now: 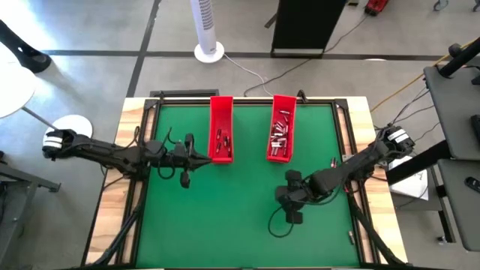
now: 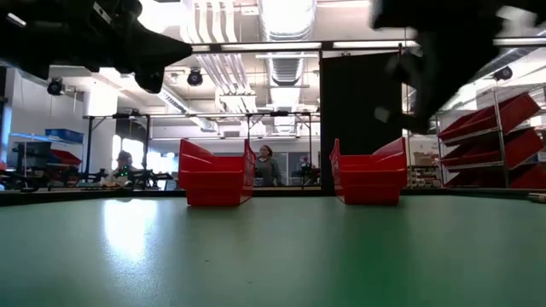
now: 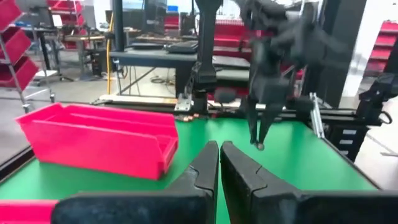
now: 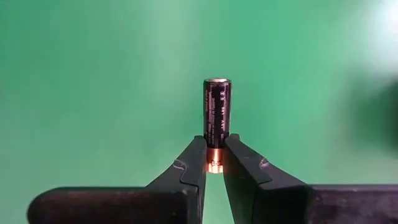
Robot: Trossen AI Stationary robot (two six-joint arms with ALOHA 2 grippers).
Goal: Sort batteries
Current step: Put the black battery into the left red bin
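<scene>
Two long red trays stand at the far side of the green table. The left tray [image 1: 221, 129] holds a few batteries and the right tray [image 1: 281, 127] holds several. My right gripper [image 1: 289, 196] hangs over the green mat in front of the right tray, shut on one dark battery [image 4: 216, 112] with a copper-coloured end. My left gripper [image 1: 201, 156] is level beside the near end of the left tray, shut [image 3: 219, 155] with nothing in it. My right gripper pinches the battery's copper-coloured end [image 4: 215, 163] between its two fingertips. The rest of the battery sticks out past the tips, in line with the fingers. The fingers slant down from the table's right side. The battery [image 3: 259, 145] is lifted clear of the mat.
The green mat [image 1: 225, 217] lies bare across the near half of the table, except for a loose battery by the right rail. A wooden border [image 1: 112, 217] and black rails run along its sides. A cable loops down from the right arm. People [image 2: 267, 166] are in the room beyond the far edge.
</scene>
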